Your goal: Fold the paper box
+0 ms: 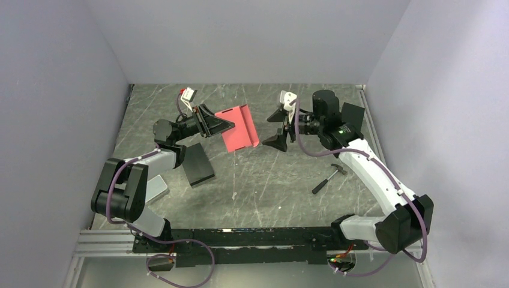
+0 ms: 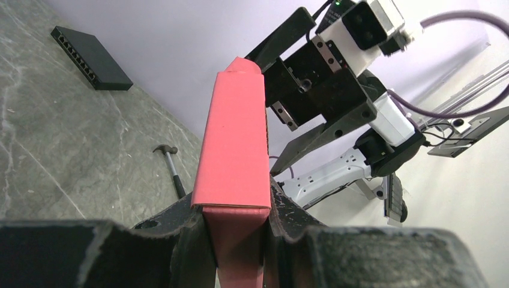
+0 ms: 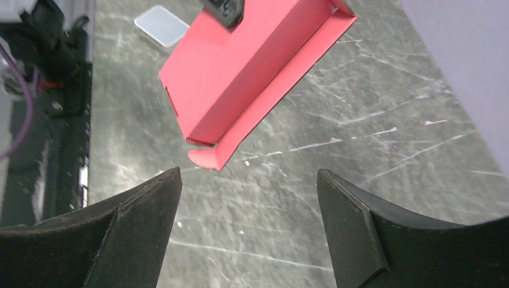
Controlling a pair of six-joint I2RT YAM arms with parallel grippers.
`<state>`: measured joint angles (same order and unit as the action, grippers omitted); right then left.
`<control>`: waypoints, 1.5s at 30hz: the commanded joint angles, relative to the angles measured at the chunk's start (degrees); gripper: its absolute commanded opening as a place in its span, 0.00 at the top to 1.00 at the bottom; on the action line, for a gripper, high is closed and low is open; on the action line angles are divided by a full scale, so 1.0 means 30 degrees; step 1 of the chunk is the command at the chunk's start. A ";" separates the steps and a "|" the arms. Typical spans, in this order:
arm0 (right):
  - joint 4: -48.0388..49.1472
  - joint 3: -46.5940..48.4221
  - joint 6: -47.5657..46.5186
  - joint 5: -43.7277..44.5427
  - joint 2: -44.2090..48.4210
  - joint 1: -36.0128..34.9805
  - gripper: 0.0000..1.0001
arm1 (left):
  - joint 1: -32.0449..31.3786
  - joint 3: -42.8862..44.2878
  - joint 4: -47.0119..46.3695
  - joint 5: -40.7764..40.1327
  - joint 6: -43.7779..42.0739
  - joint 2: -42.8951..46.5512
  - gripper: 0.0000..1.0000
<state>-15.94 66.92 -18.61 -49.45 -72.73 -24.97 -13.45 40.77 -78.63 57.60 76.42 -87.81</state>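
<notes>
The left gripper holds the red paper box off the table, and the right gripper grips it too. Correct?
No: the right gripper is open, clear of the paper box, as the right wrist view shows. The left gripper does hold it.

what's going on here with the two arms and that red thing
The left gripper is clamped on one end of the paper box, holding it up off the table. The box looks partly folded, with a long flap open along one side. The right gripper sits close beside it with its jaws wide open, touching nothing. A hammer and a black box lie on the table, apart from both grippers.
</notes>
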 commanded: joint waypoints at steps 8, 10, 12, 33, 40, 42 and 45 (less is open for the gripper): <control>-0.0008 -0.1589 -0.7348 0.0916 0.0277 -0.0881 0.12 | 0.0090 0.0412 -0.1858 0.0076 0.1142 0.0321 1.00; 0.0486 -0.1746 -0.7306 0.1139 0.0117 -0.1175 0.14 | 0.0090 0.0440 -0.1939 0.0083 0.1196 0.0325 1.00; 0.0967 -0.1845 -0.7056 0.1160 0.0000 -0.1397 0.17 | 0.0090 0.0469 -0.1859 0.0098 0.1186 0.0281 1.00; 0.2115 -0.1542 -0.5463 0.0663 -0.0293 -0.2102 0.43 | 0.0062 0.0442 -0.2487 0.0061 0.1596 -0.0027 1.00; 0.2293 -0.1417 -0.4901 0.0722 -0.0231 -0.2106 0.49 | 0.0060 0.0452 -0.2495 0.0072 0.1640 -0.0085 1.00; 0.2340 -0.1394 -0.4773 0.0750 -0.0219 -0.2106 0.50 | 0.0060 0.0442 -0.2479 0.0102 0.1631 -0.0085 1.00; 0.2354 -0.1365 -0.4552 0.0847 -0.0214 -0.2106 0.51 | 0.0060 0.0413 -0.2365 0.0105 0.1546 0.0001 1.00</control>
<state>-11.90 61.28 -33.80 -46.52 -73.71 -31.18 -13.41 40.77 -82.48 57.63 80.71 -88.01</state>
